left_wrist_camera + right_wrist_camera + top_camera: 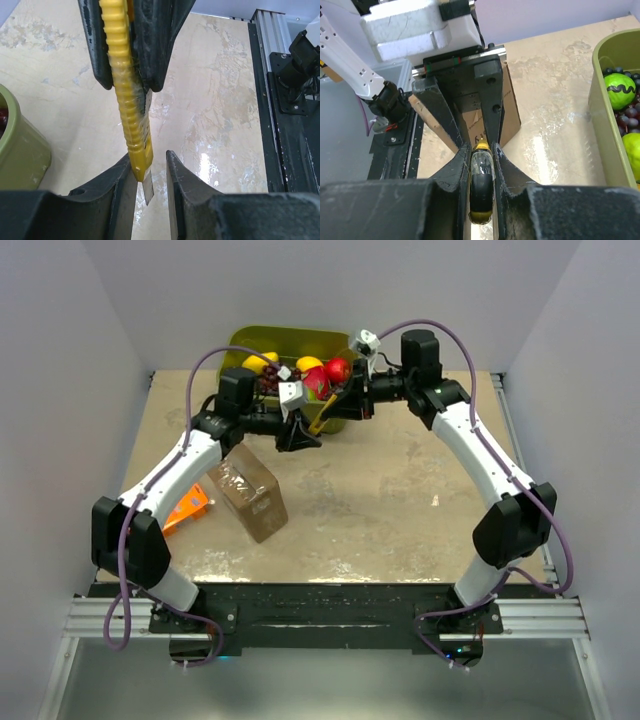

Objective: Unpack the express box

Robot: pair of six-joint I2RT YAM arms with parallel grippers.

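**Inspector:** State of the right claw [481, 146]?

**Assessor:** It was clamped on the butt end of a yellow utility knife [131, 115]. Both fingers were pressed against the handle, and neither wrist view showed a gap.

**Inspector:** And the left claw [148, 156]?

**Assessor:** Its fingers were apart. The knife's front end stood between them, with a short length of blade showing past the casing. The casing lay against one finger, and bare table [220, 100] was visible between the knife and the other finger. This claw faced the right claw tip to tip above the table, with the knife spanning the two.

**Inspector:** Location of the express box [248, 498]?

**Assessor:** It was on the table, on the base side of the left claw and close by the left forearm. It was near that claw but clear of it, and well apart from the right claw. It sat askew to the table edge, with clear tape shining across its upper face. Neither claw touched it. From the right wrist, its brown cardboard showed directly behind the left claw.

**Inspector:** Other items?

**Assessor:** An olive-green fruit bin [250, 340] stood just beyond both claws and held fruit. An orange package [185, 508] lay flat beside the box, on the side away from the right claw, partly under the left arm.
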